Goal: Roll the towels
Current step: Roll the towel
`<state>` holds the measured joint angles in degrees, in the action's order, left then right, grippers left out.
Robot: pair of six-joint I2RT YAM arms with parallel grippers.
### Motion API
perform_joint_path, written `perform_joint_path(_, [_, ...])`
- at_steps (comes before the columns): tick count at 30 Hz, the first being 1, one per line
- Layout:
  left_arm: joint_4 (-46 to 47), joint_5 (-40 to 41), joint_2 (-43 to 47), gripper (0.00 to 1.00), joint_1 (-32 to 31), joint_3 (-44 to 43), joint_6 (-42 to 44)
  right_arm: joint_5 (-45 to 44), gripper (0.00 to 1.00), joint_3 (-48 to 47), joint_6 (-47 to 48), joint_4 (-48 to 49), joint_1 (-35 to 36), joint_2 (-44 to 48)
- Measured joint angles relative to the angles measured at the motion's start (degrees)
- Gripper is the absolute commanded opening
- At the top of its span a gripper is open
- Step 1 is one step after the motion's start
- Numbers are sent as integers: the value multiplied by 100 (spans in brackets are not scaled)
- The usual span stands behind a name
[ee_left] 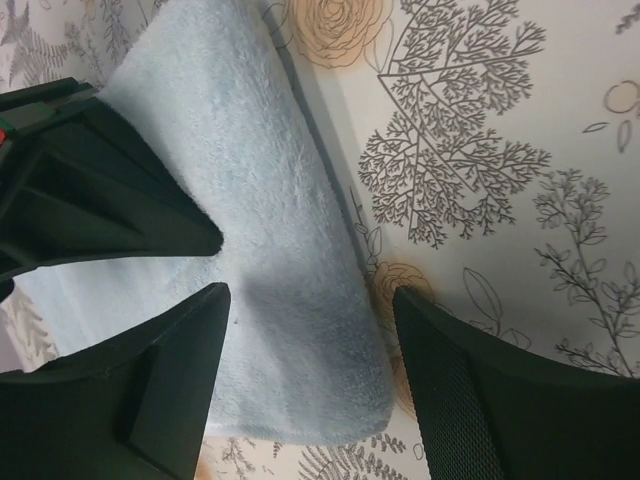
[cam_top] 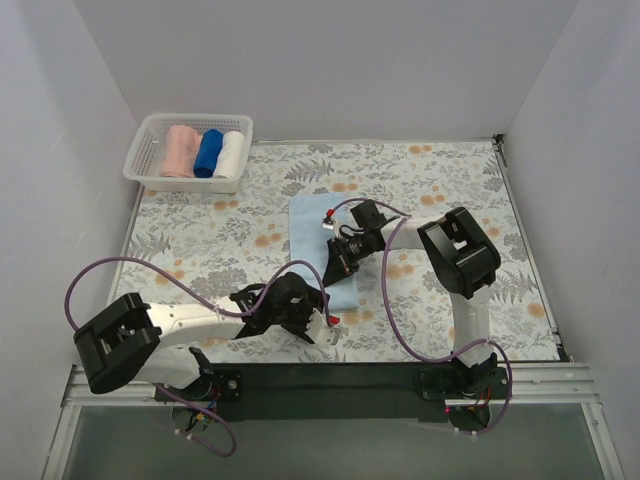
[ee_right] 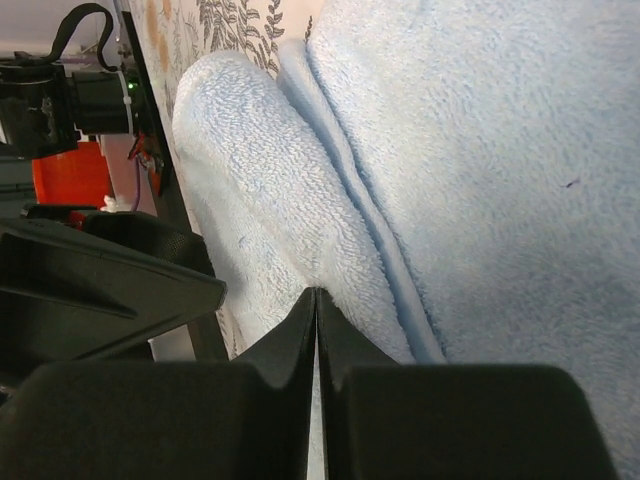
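A light-blue towel (cam_top: 315, 225) lies flat mid-table, its near end turned up into a short roll (ee_right: 260, 180). My right gripper (ee_right: 317, 295) is shut, its tips pinched into that rolled end (cam_top: 333, 268). My left gripper (ee_left: 310, 300) stands open astride the same end of the towel (ee_left: 270, 200), one finger over the cloth and the other just off its edge (cam_top: 322, 315). The right gripper's fingers (ee_left: 100, 190) show at the left of the left wrist view. A salmon-pink towel (cam_top: 180, 150) lies rolled in the basket.
A white basket (cam_top: 150, 127) at the back left also holds a dark blue roll (cam_top: 208, 153) and a white roll (cam_top: 231, 154). The flowered tablecloth (cam_top: 440, 180) covers the table between grey walls. The arms' cables loop over the near half.
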<state>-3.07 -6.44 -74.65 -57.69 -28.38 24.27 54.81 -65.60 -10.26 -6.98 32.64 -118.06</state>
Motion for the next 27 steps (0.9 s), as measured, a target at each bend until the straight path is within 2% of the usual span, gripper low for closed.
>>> perform_joint_path(3, [332, 190, -122, 61, -66, 50, 37, 52, 7, -13, 17, -2, -4, -35])
perform_joint_path(7, [522, 264, -361, 46, -96, -7, -17, 81, 7, -24, 22, -2, -4, -46])
perform_joint_path(8, [450, 254, -444, 39, -96, -76, -70, 83, 7, -24, 24, -2, -4, -46])
perform_joint_path(10, [186, 177, -623, 34, -94, -317, -181, 85, 8, -24, 22, -4, -4, -46])
perform_joint_path(13, [-348, -105, -859, 21, -9, -713, -452, 87, 12, -24, 39, -33, -4, -22])
perform_joint_path(18, [-1150, -682, -918, 10, 173, -1147, -785, 33, 29, -59, 212, -400, -9, 149])
perform_joint_path(19, [-1309, -831, -940, 8, 205, -1220, -852, 26, 34, -127, 273, -549, -39, 186])
perform_joint_path(20, [-1482, -992, -964, 8, 245, -1296, -918, -15, 45, -227, 345, -697, -90, 219])
perform_joint_path(22, [-1836, -1379, -1025, 7, 378, -1451, -1056, -114, 53, -509, 553, -1008, -258, 299])
perform_joint_path(23, [-2022, -1572, -1071, 6, 476, -1532, -1113, -168, 62, -649, 688, -1137, -376, 356])
perform_joint_path(27, [-2771, -2476, -1515, 5, 988, -2028, -1259, -389, 64, -1021, 1246, -1683, -898, 780])
